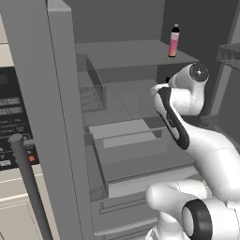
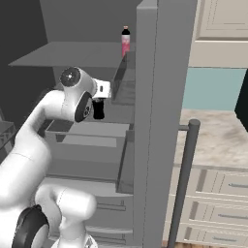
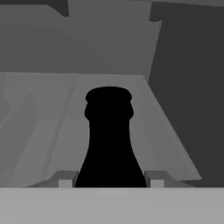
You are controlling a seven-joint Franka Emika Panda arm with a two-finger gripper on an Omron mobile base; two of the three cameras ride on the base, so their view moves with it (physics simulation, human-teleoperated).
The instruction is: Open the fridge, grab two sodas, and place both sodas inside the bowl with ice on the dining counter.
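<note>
My fingers [image 3: 109,180] clamp the dark bottle [image 3: 109,140] inside the open fridge [image 1: 61,117]; the pink bottle [image 1: 174,41] stands near the upper shelf's [image 1: 131,54] front edge.

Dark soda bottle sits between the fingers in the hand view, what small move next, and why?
Probably lift it straight up, then draw back out of the fridge. The end effector brackets the dark bottle, fingertips against its sides; the pink bottle waits on the shelf above.

Fridge [image 1: 56,93] open — pink soda [image 1: 174,41] upright on upper shelf, dark soda [image 3: 109,140] below.
</note>
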